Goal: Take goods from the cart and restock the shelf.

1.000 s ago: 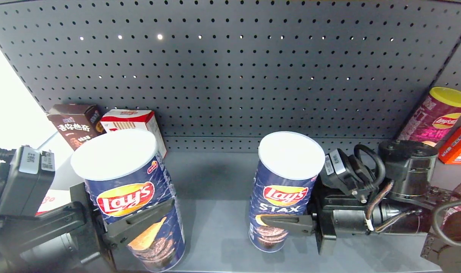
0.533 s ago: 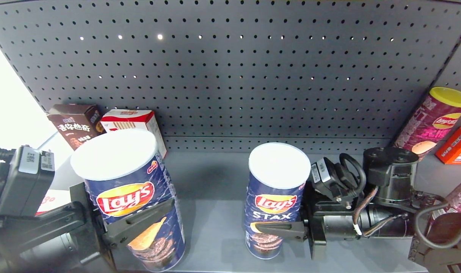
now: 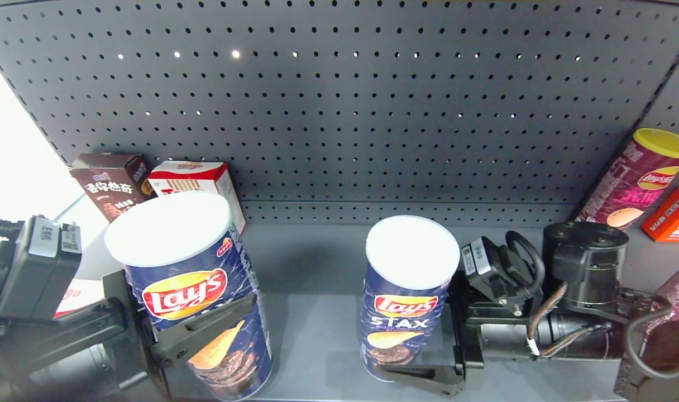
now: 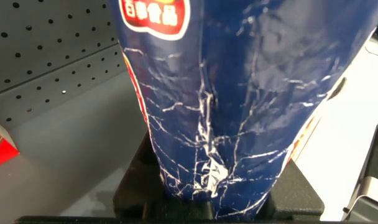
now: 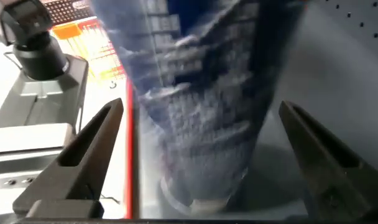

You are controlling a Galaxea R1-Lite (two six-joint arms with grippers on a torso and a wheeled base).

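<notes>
I am holding the left can (image 3: 175, 262) in the left gripper (image 3: 205, 329), whose jaws are closed tight on the lower half of its body. I am gripping it low so that the white lid stays free and the printed front faces outward. It is at the front left of the shelf (image 3: 317, 290). I cannot tell whether its bottom is touching the board or hanging just above it. In the left wrist view the blue wall of this can (image 4: 226, 106) is sitting deep in the jaws, so I judge the grip to be secure.

The right can (image 3: 406, 290) is standing upright on the shelf, near the front and to the right of the middle, well apart from the left one. The right gripper (image 3: 415, 360) is around its base with the jaws spread wide. In the right wrist view both fingers (image 5: 83, 155) are standing clear of the can (image 5: 201, 112), one on each side. So I judge that this can is resting on its own weight and that its placing is done.

The space between the two cans and back toward the pegboard (image 3: 339, 123) is bare, so there is room for the left can. The risk I am watching is a finger brushing the right can when the arm pulls away, because a tall narrow can tips easily.
</notes>
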